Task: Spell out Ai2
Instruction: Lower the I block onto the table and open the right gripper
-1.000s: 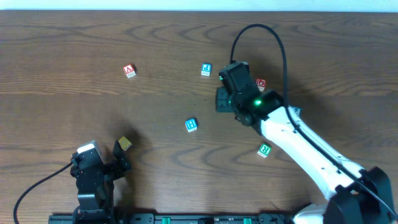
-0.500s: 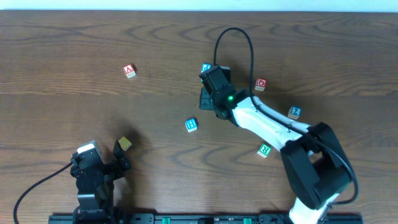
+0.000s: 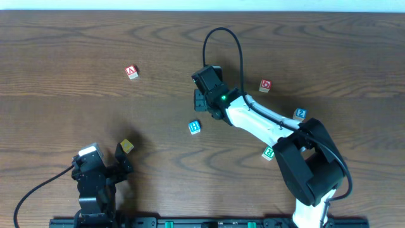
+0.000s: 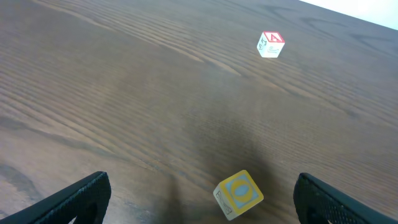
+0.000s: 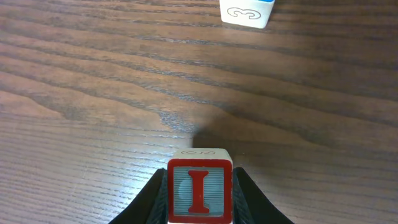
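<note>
Ai2 is not spelled yet, by my reckoning: the three cubes lie well apart and no row has begun. My right hand (image 5: pixel 199 202) is clenched on the red I cube (image 5: pixel 199 190), pinched between both fingers above the tabletop (image 3: pixel 63 38) (a shadow falls on the wood just ahead, so I judge it lifted), roughly mid-table in the overhead view. The red A cube (image 3: pixel 131 71) sits alone toward the far left, and the blue 2 cube (image 3: pixel 300 114) sits off to the right; neither is touched. My left hand (image 4: pixel 202 183) is spread wide and grasps nothing, with a yellow cube (image 4: pixel 238 194) lying just ahead of it, no part of the word. Left to do, as I see it: set the I down, then bring the A to one side and the 2 to the other, close and in reading order. A blue H cube (image 3: pixel 195 127) lies near where I hover, so I'd choose the spot with care.
</note>
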You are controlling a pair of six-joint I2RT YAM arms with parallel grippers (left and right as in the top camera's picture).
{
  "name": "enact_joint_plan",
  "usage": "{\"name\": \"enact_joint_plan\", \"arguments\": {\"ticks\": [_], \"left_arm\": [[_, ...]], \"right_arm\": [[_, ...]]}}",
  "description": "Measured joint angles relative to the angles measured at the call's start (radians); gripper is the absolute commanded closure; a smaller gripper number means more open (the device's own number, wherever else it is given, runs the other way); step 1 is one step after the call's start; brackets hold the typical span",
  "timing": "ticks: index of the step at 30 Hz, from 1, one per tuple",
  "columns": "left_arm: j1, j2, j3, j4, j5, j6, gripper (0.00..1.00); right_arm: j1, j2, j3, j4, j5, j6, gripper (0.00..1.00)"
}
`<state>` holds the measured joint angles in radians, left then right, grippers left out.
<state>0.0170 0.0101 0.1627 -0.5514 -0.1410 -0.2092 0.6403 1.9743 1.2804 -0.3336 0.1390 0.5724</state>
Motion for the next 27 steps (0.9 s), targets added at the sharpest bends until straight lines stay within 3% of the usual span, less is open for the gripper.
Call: {"name": "enact_joint_plan", "arguments": {"ticks": [17, 19, 23, 27], "left_arm": [[0.000, 0.000, 0.000, 0.000, 0.000, 0.000, 0.05], [0.000, 0.000, 0.000, 0.000, 0.000, 0.000, 0.05], [0.000, 0.000, 0.000, 0.000, 0.000, 0.000, 0.05], [0.000, 0.000, 0.000, 0.000, 0.000, 0.000, 0.04]], "right_arm": [[0.000, 0.001, 0.000, -0.022, 0.072, -0.001, 0.98], [0.000, 0.002, 0.000, -0.021, 0.072, -0.001, 0.89], [0.000, 0.009, 0.000, -0.021, 0.072, -0.003, 0.85], [0.000, 0.014, 0.000, -0.020, 0.074, -0.003, 0.71]]}}
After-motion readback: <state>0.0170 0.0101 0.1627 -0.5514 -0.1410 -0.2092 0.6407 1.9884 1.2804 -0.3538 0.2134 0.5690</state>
